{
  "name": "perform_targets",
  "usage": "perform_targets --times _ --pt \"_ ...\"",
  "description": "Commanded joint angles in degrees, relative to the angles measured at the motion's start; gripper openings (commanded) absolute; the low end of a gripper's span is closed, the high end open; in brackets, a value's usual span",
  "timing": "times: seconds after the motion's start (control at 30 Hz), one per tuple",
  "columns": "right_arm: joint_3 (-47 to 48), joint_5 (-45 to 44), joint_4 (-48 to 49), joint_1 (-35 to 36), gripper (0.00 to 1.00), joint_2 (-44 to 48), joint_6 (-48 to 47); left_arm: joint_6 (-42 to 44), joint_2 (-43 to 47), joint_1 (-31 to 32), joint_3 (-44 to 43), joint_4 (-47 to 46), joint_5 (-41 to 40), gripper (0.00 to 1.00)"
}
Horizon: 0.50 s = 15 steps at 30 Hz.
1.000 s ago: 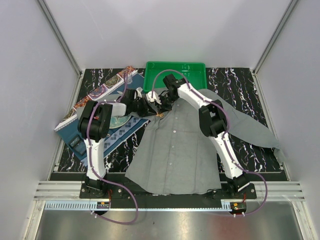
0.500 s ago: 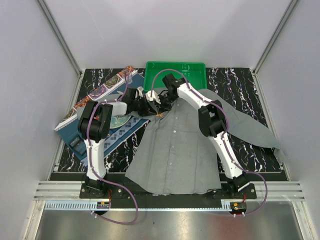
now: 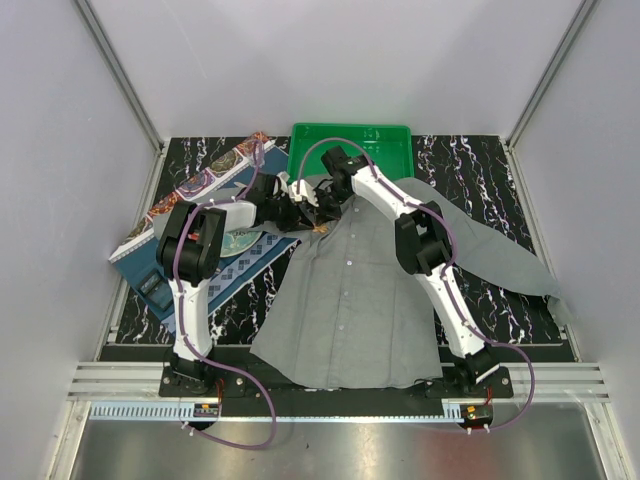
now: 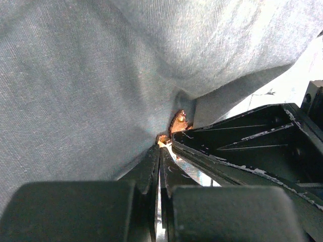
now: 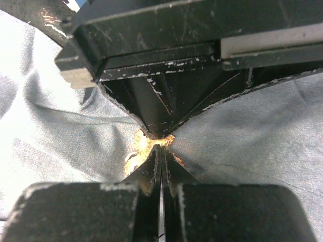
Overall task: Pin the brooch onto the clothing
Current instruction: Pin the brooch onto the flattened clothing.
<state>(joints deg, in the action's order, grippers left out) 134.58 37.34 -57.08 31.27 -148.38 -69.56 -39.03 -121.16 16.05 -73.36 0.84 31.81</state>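
The clothing [image 3: 350,290], a grey button-up shirt, lies spread on the table between the two arms. Both grippers meet tip to tip at its collar end. The brooch [image 3: 321,229] is a tiny orange glint there. My left gripper [image 3: 303,212] [image 4: 162,143] is shut, with the brooch [image 4: 178,121] just past its tips against a fold of grey cloth. Facing it, my right gripper [image 3: 322,210] [image 5: 161,145] is also shut, and the brooch [image 5: 141,148] glows orange at its tips. Most of the brooch is hidden by the fingers and the cloth.
A green tray [image 3: 350,128] stands right behind the grippers. To the left lie a dark blue patterned placemat [image 3: 215,268] with a round plate [image 3: 238,243] on it, and a patterned strip [image 3: 210,178]. One shirt sleeve [image 3: 500,255] stretches to the right over the marbled table.
Both wrists have stayed in place with the collar fold. The shirt's body has not moved.
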Motion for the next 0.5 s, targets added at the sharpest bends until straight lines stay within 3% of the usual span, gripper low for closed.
perform_targets --times 0.0,0.47 --pt "0.7 -5.0 2.0 0.6 0.0 -1.2 -0.4 3.0 -0.3 -0.3 0.2 7.3 -9.1 0.0" --pt "-1.8 -8.2 3.8 1.3 0.0 -0.5 2.0 1.9 -0.2 -0.3 0.1 8.6 -10.4 0.0"
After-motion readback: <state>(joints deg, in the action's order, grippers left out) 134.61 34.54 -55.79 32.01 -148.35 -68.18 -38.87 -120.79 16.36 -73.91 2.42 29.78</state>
